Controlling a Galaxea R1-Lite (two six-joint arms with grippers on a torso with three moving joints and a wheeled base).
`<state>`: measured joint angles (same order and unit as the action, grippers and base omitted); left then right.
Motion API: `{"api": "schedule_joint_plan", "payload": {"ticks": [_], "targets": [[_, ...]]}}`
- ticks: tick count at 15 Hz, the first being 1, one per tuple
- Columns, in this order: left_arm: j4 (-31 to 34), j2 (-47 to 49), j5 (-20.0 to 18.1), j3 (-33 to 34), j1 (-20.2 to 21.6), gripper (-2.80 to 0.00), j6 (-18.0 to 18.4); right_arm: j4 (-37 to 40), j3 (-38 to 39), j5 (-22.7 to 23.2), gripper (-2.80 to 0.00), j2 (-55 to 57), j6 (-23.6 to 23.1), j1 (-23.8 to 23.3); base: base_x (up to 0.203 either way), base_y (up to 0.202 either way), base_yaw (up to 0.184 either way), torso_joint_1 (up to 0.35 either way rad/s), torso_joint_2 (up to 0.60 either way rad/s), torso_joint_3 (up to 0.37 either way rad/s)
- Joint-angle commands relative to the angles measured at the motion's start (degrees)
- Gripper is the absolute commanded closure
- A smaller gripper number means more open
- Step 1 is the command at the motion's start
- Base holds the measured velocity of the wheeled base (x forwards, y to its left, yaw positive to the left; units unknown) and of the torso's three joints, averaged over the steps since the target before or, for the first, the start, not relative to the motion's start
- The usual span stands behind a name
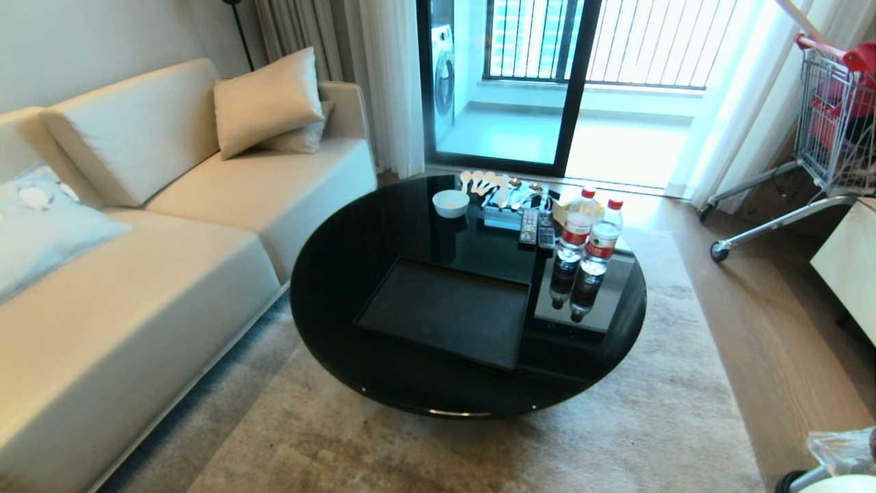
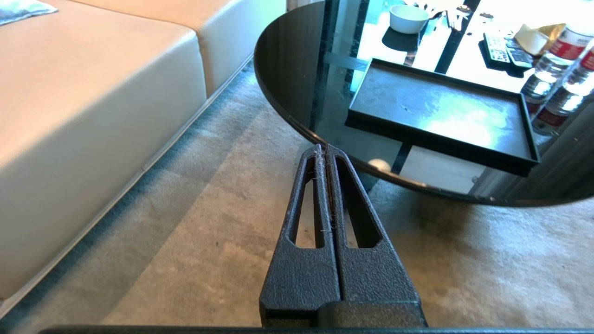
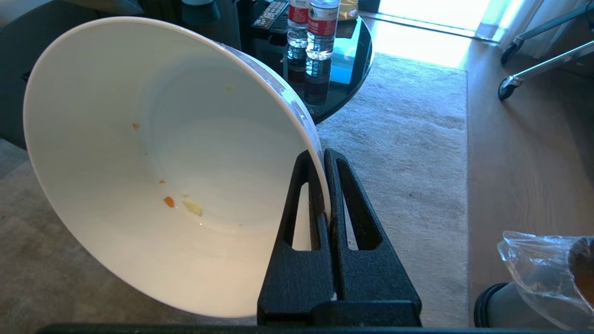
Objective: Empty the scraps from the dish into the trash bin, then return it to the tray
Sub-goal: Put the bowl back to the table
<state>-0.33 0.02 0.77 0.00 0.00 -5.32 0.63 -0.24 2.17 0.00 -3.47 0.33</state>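
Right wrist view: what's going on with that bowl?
The right gripper is shut on the rim of the dish, holding it tipped on its side over the carpet. Only a few scraps cling inside. The trash bin stands close by on the floor. The tray on the round table has nothing on it. The left gripper is shut, idle near the table's edge.

The tray (image 1: 445, 311) lies near on the table (image 1: 342, 274), a bowl (image 1: 450, 203) behind it, bottles (image 1: 588, 236) right, sofa (image 1: 137, 274) left, bin (image 1: 831, 465) near right.
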Motion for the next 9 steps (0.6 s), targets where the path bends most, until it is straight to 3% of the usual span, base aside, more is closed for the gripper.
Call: {"api": "schedule_joint_plan", "payload": {"ticks": [1, 9], "targets": [[-0.02, -0.02, 0.03, 0.0, 0.0, 0.0, -0.05, -0.01, -0.02, 0.03, 0.0, 0.09, -0.04, 0.02, 0.183, 0.0, 0.001, 0.004, 0.0, 0.0], [-0.02, -0.02, 0.03, 0.0, 0.0, 0.0, -0.05, -0.01, -0.02, 0.03, 0.0, 0.09, -0.04, 0.1, 0.187, 0.0, 0.0, 0.002, 0.0, 0.001]]}}
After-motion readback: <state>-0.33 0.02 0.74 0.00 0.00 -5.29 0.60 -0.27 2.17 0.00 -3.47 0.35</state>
